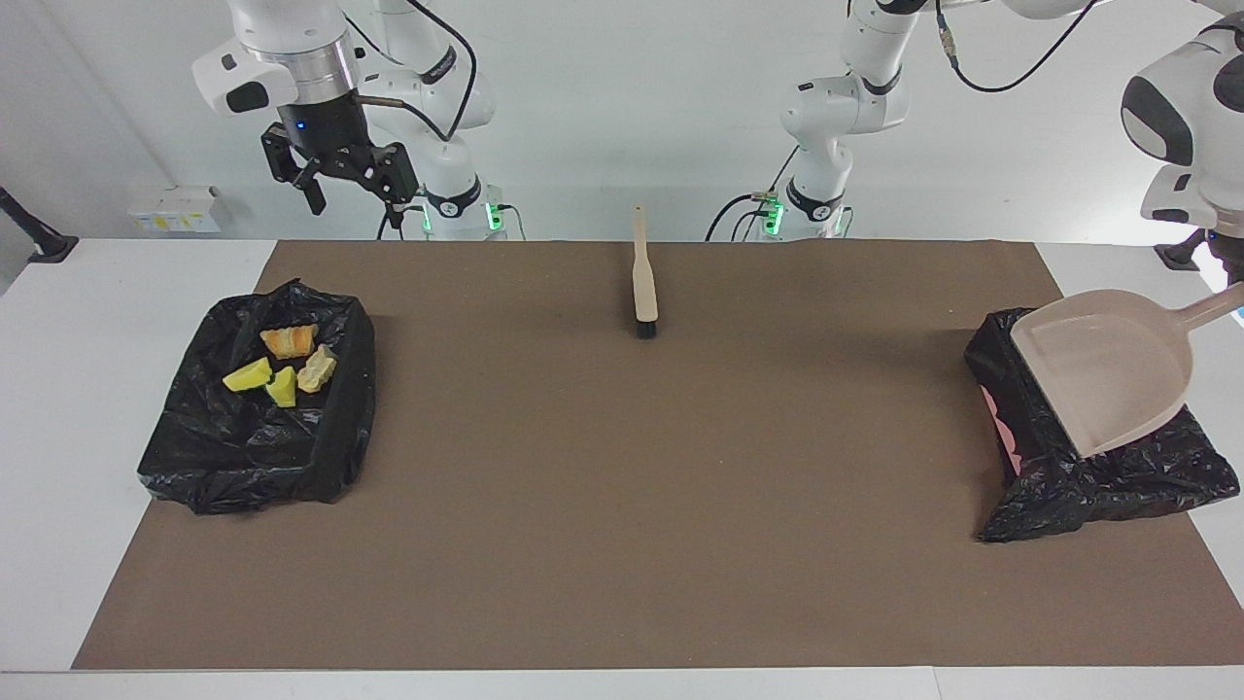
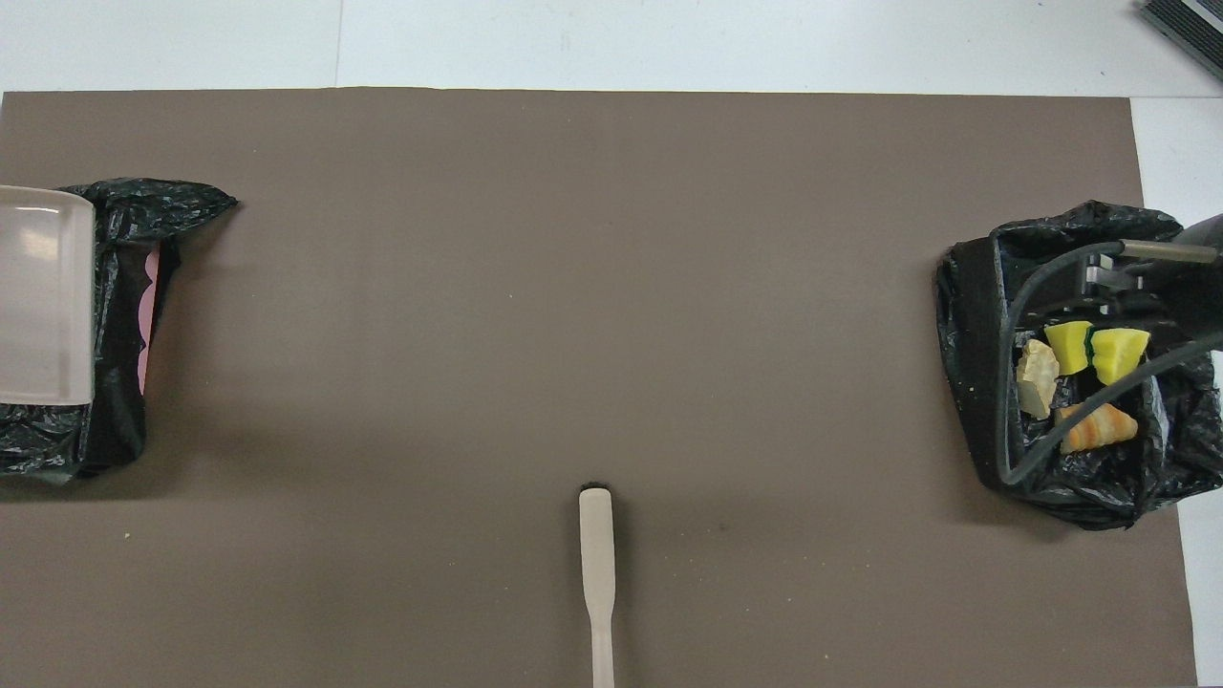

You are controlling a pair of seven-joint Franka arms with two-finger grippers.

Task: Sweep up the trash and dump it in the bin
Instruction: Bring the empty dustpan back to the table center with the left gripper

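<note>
Step in hand, as judged: the dump, close to done. The dustpan [image 1: 1108, 384] hangs tilted over the bin lined with black bag [image 1: 1118, 476] at the left arm's end of the table [image 1: 58, 389]; its tray looks empty, and it hides whatever lies in that bin. Its handle runs up toward the left arm at the frame edge; the left gripper itself is out of view, so its jaws, taken as clenched, are presumably on that handle, though the grip is not visible. The right gripper [image 1: 345, 190] hangs high near the right arm's base, over the table edge, jaws spread wide and holding nothing. Visible trash [image 1: 282, 365], two yellow wedges, a pale chunk and an orange striped roll, sits in the second bag-lined bin [image 1: 253, 457] at the right arm's end. The brush [image 1: 643, 282] lies flat on the brown mat [image 1: 622, 506], midway between the bins, bristles pointing away from the robots. No loose pieces show on the mat. Next move likely calls for setting the dustpan down clear of the bin without snagging the bag.
</note>
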